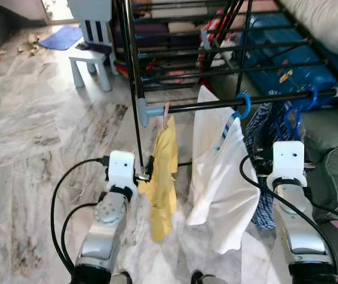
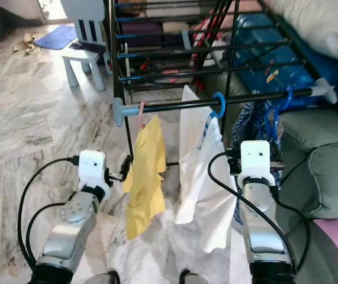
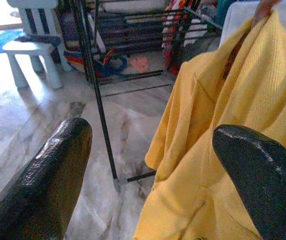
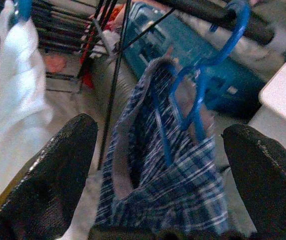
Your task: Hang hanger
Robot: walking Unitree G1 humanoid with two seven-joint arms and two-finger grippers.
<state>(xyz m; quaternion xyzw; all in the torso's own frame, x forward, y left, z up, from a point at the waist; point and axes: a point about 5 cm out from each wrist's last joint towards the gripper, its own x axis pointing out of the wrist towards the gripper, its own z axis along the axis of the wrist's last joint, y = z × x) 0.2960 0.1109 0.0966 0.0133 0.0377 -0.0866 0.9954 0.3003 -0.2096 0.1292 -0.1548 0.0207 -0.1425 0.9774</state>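
- You stand on a grey-veined marble floor (image 1: 32, 136); at its far left corner lie a blue mat (image 1: 61, 37) and a white plastic stool (image 1: 90, 64).
- Your left gripper (image 3: 153, 165) hovers just beside the yellow garment (image 1: 164, 177), fingers spread wide and holding nothing; one finger (image 3: 42, 185) shows against the floor, the other in front of the yellow cloth.
- That yellow garment hangs from a pink hanger (image 1: 166, 113) hooked at the left end of the rack's front rail (image 1: 216, 105).
- The black drying rack (image 1: 186, 53) stands ahead of you, with folded clothes on its tiers behind the rail.
- Near the middle of the rail a white garment (image 1: 219, 171) hangs from a blue hanger hook (image 1: 243, 105).
- Toward the rail's right end a blue plaid garment (image 4: 168, 200) hangs on a blue hanger (image 4: 203, 80), its hook over the rail.
- Your right gripper (image 4: 158, 170) is held up close to the plaid garment, fingers wide apart and empty.
- A blue case (image 1: 287, 65) lies behind the rack; a grey-green sofa (image 1: 334, 171) fills the right edge of the room.
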